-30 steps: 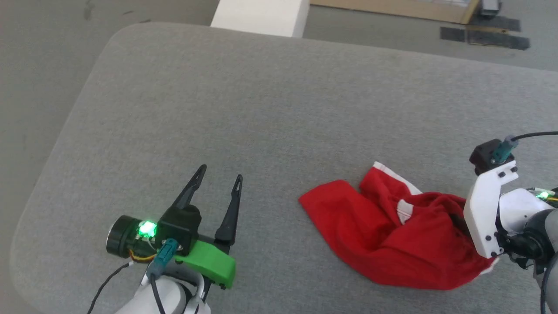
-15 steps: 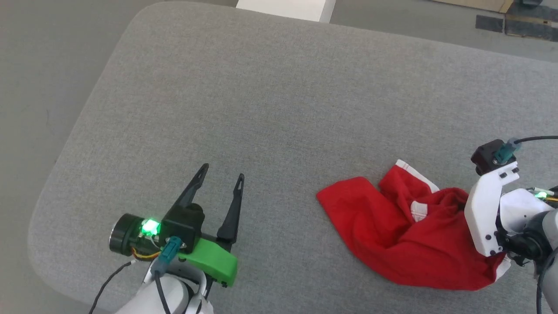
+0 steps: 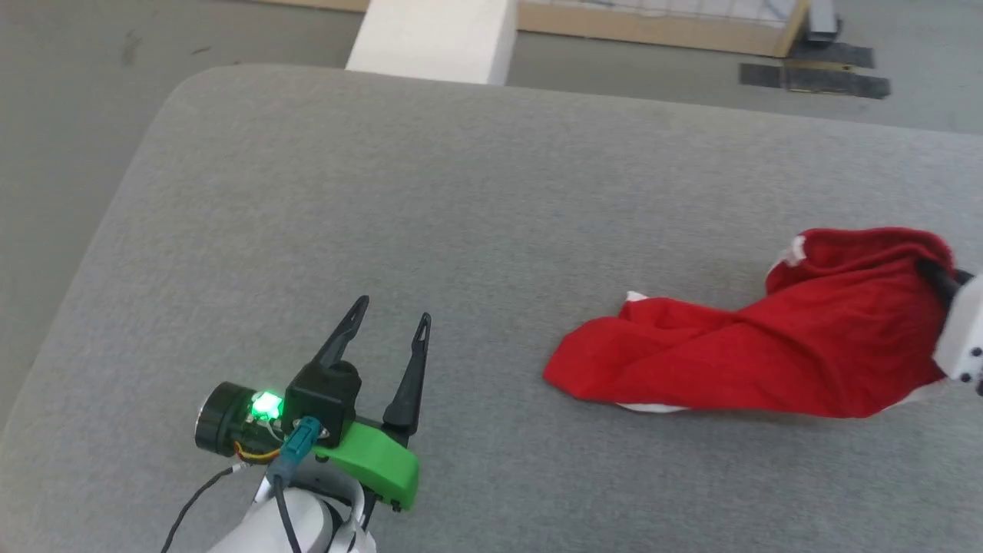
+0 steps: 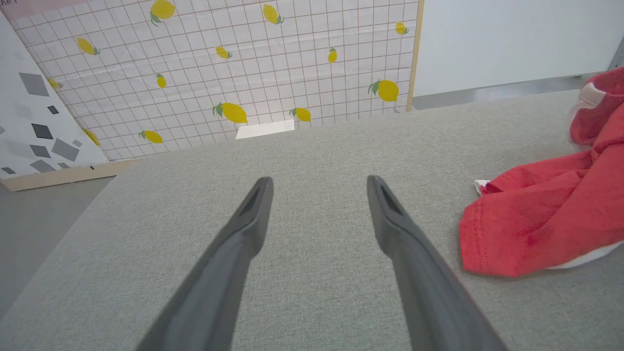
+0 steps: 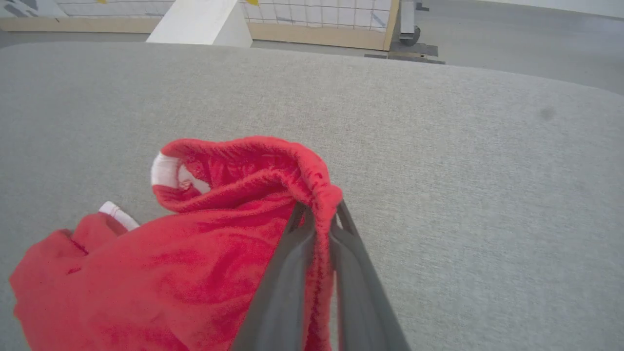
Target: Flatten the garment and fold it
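The garment (image 3: 768, 349) is a bunched pair of bright red shorts with white trim, stretched across the right side of the grey table (image 3: 461, 200). Its right end is lifted off the surface and its left end rests on the table. My right gripper (image 5: 319, 214) is shut on the gathered red waistband, which is pinched between the two dark fingers. In the head view, part of its white mount (image 3: 964, 338) shows at the right edge. My left gripper (image 3: 388, 319) is open at the lower left, empty, well to the left of the garment (image 4: 546, 214).
The grey padded table has a rounded far-left corner and a left edge dropping to the floor. Beyond its far edge stand a white block (image 3: 434, 34) and a wooden-framed panel with a lemon print (image 4: 234, 78).
My right gripper has shut on the waistband and lifted it up and to the right, stretching the red cloth out. The head camera has shifted. My left gripper has stayed open in place.
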Robot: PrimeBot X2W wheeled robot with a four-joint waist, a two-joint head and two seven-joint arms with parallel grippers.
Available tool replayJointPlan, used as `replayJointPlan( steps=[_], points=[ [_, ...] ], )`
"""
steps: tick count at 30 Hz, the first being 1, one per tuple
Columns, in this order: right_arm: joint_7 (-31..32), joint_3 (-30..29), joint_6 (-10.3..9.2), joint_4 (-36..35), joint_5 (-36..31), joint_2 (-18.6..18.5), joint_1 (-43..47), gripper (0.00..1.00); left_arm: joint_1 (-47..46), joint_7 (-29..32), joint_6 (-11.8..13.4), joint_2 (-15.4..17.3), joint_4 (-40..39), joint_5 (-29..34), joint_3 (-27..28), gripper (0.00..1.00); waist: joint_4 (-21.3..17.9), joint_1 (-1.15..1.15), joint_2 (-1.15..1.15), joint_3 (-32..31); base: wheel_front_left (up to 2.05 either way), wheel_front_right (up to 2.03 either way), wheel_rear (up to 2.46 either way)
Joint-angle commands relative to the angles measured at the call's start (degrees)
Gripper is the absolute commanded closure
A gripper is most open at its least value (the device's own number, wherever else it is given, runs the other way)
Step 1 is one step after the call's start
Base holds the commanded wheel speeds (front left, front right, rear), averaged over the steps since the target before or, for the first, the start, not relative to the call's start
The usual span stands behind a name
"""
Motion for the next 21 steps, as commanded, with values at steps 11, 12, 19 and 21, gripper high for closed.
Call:
replayJointPlan(
  steps=[11,12,19,21],
  points=[
    [-0.6,-8.1,-0.08,3.6,-8.6,8.7,8.6,0.0,0.2,0.3,0.3,-0.5,-0.1,-1.7,0.4,0.0,-3.4,0.0,0.0,-1.0,0.0,0.0,0.0],
    [-1.5,-8.2,-0.08,3.1,-8.6,9.2,8.5,0.0,0.1,0.2,0.4,-0.5,-0.1,-1.8,0.6,0.0,-3.6,0.0,0.0,-1.1,0.0,0.0,0.0],
    [-9.9,-4.0,-0.08,-3.7,-6.7,9.1,7.4,0.0,0.3,0.2,0.7,-0.2,-0.2,-2.7,1.3,0.0,-4.6,0.0,0.0,-2.9,0.0,0.0,0.0],
    [-12.1,-2.3,-0.08,-6.0,-4.9,8.9,7.8,0.0,0.5,0.2,1.0,-0.2,-0.4,-3.2,1.7,0.0,-4.9,0.0,0.0,-3.5,0.0,0.0,0.0]
  ],
)
